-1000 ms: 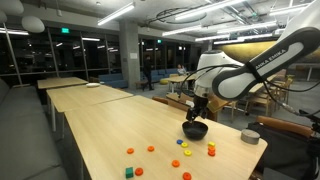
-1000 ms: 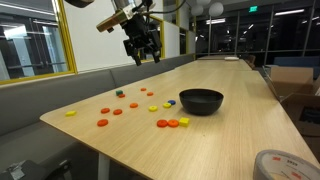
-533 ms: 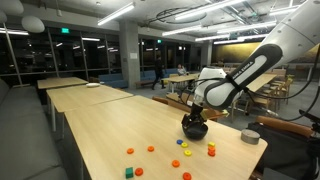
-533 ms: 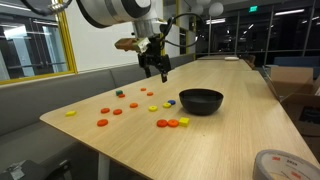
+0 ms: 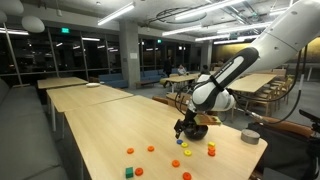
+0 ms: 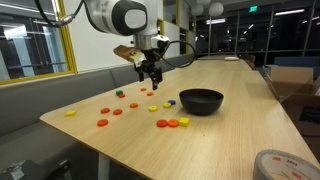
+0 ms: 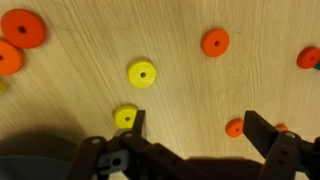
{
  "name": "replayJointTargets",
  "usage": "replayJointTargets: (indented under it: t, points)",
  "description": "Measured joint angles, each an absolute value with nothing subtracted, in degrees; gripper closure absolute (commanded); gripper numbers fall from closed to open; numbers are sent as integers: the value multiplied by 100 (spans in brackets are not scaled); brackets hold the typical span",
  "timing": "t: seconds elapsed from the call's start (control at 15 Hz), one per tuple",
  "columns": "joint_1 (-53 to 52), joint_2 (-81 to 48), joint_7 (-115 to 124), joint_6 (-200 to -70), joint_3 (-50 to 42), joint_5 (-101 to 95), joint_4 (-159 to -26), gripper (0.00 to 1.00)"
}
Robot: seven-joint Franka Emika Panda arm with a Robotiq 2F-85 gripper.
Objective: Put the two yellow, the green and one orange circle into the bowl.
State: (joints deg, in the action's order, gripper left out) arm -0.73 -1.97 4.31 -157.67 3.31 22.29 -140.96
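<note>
Lying flat, two bright-yellow discs (image 7: pixel 141 73), holed centres

In the wrist view we lose part of an orange disc (image 7: pixel 6 58) to the left edge and part of a second orange disc (image 7: pixel 310 58) to the right edge. A finger (image 7: pixel 266 130) covers part of a small orange piece (image 7: pixel 281 128). The bowl (image 7: pixel 30 165) is a dark blur, cut off at the bottom corner. In an exterior view the gripper (image 5: pixel 184 128) hides much of the bowl, and in the other a tape roll (image 6: pixel 280 165) runs off the bottom edge
</note>
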Motion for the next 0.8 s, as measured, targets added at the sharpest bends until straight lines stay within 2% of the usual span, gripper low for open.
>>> replayJointTargets:
  t: [0.8]
  points:
    - [-95,-1132,1981,-15030,131,1369,-13447,0]
